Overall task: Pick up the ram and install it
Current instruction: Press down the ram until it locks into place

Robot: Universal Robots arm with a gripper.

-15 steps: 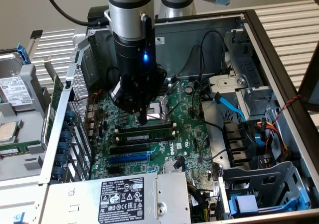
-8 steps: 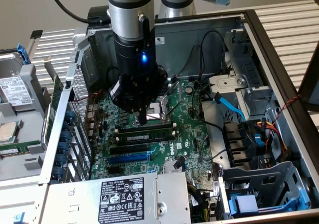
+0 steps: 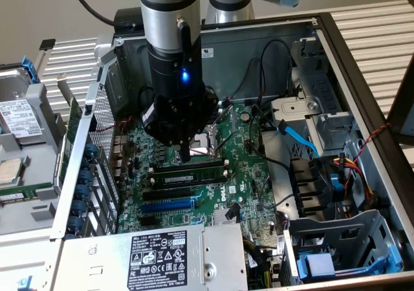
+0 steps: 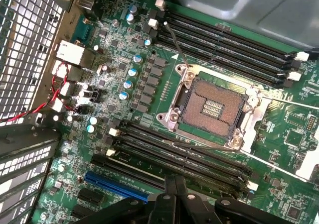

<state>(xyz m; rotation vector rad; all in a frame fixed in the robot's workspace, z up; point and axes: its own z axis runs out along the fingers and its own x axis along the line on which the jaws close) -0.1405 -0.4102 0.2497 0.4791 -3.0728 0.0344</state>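
Ram [image 3: 187, 172] is seen as a dark-green stick lying along a memory slot near the middle of the motherboard [image 3: 249, 174], apparently standing in the slot rather than loose on the board; whether it is fully clipped home cannot be told.

Nearest in the exterior view, the grey power supply [image 3: 162, 258] with its black label is mounted at the case's near edge, and a drive cage [image 3: 336, 246] with blue latches is set at the exterior view's right. Just beyond the supply, the blue expansion slot [image 3: 167, 205] and two empty black slots are found, with the stick just beyond them.

Directly above the stick, the gripper [image 3: 184, 155] is held pointing down, its fingers pressed together with nothing between them. Such a posture is judged to suit pushing on the stick's upper edge, not grasping it; contact itself cannot be confirmed.

In the wrist view the closed gripper [image 4: 174, 186] is aimed at the near bank of slots beside the blue slot [image 4: 114, 184]. Beyond these, the open CPU socket [image 4: 212, 109] is exposed, then a further bank of empty memory slots [image 4: 224, 45], and last the case's far wall [image 3: 259, 42].
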